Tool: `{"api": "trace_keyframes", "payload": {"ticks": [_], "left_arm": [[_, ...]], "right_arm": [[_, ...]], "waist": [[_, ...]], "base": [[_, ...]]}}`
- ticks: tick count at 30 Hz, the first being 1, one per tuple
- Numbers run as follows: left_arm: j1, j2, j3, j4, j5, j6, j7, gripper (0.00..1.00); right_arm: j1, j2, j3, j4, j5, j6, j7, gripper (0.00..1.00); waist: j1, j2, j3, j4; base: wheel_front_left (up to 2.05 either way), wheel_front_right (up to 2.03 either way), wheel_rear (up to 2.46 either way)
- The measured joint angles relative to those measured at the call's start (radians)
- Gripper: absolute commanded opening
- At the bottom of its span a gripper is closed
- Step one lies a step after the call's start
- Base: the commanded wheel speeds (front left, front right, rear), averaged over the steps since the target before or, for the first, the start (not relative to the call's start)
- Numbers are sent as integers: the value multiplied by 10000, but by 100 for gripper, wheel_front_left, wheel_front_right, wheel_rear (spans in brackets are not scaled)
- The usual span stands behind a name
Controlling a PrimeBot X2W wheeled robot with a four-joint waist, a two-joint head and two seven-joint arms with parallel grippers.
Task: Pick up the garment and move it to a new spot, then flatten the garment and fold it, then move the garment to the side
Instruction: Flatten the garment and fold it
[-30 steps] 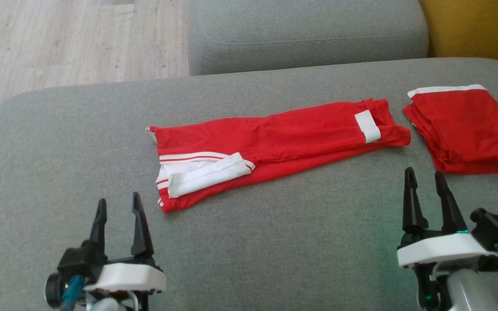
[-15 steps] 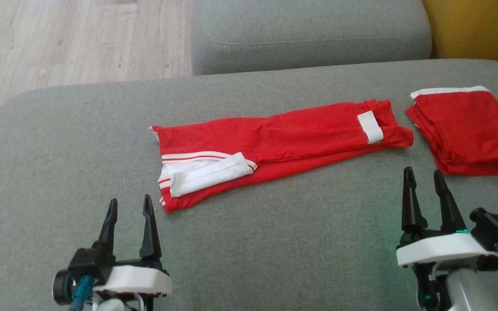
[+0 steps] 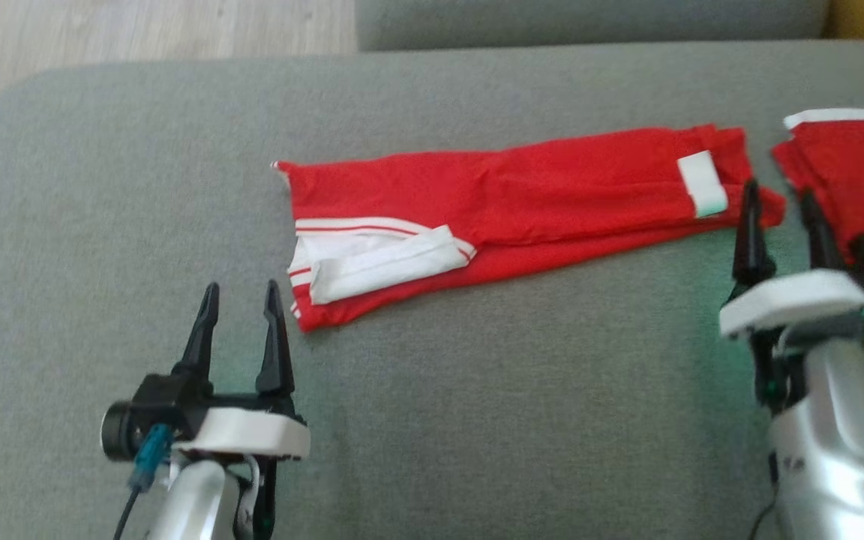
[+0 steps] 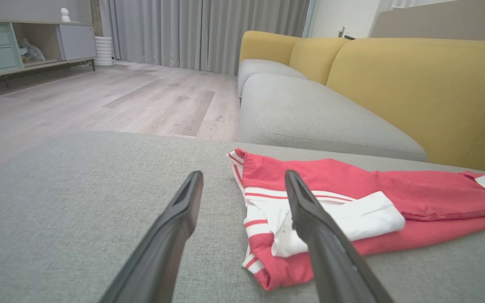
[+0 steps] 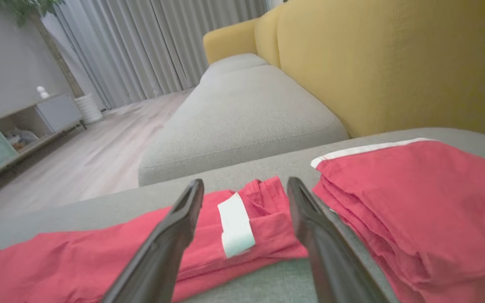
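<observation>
Garment: a long red garment (image 3: 522,195) lies flat across the middle of the grey cushion (image 3: 477,420), folded into a narrow strip that runs from left to right.
Garment's left end: a white striped band (image 3: 379,259) is turned over on top of the red cloth.
Garment's right end: a small white patch (image 3: 702,184) sits just short of the tip.
Left gripper: the left gripper (image 3: 243,285) hangs spread wide and holds nothing. It is just beside the garment's near left corner, and in the left wrist view (image 4: 243,173) one finger crosses in front of the white band.
Right gripper: the right gripper (image 3: 779,187) is also spread wide and empty. In the right wrist view (image 5: 246,181) the white patch (image 5: 236,225) shows between its fingers. I cannot tell whether the fingers touch the cloth.
Neighbour: a second red garment (image 3: 852,172), folded with a white edge, lies just right of the strip and apart from it.
Around: a wooden floor (image 3: 139,30) lies beyond the cushion, and a yellow sofa back (image 4: 415,84) stands behind the grey seats.
Since a second ago: the head camera has dipped, so everything sits higher in its view. Measured against the garment, the right gripper has come forward from short of the cloth to its right end. The left gripper has edged nearer the left corner. Both have stayed spread wide, and the garment itself has not shifted.
</observation>
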Motion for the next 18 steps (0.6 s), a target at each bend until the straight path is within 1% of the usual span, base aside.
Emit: {"api": "trace_keyframes", "payload": {"ticks": [3, 4, 10, 14, 18], "left_arm": [[-248, -15, -71, 23, 81, -35, 0, 100], [-248, -15, -71, 23, 81, -35, 0, 100], [-580, -44, -180, 54, 81, -73, 0, 100], [-712, -50, -203, 36, 81, -75, 0, 100], [-732, -54, -205, 48, 81, -104, 0, 100]], "right_arm": [[-806, -29, -665, 869, -740, 0, 339, 100], [-806, -29, -665, 869, -740, 0, 339, 100], [-1895, -272, -2027, 2558, -2284, 0, 853, 100], [-2287, -307, -2905, 3231, -3289, 0, 1043, 100], [-2630, -311, -3791, 3601, -4213, 0, 1193, 100]], "waist": [[1, 0, 327, 239], [1, 0, 327, 239], [0, 0, 775, 681], [-1, 0, 951, 848], [-2, 0, 1066, 914]], "base": [[0, 0, 0], [0, 0, 0], [0, 0, 0], [0, 0, 0], [0, 0, 0]]}}
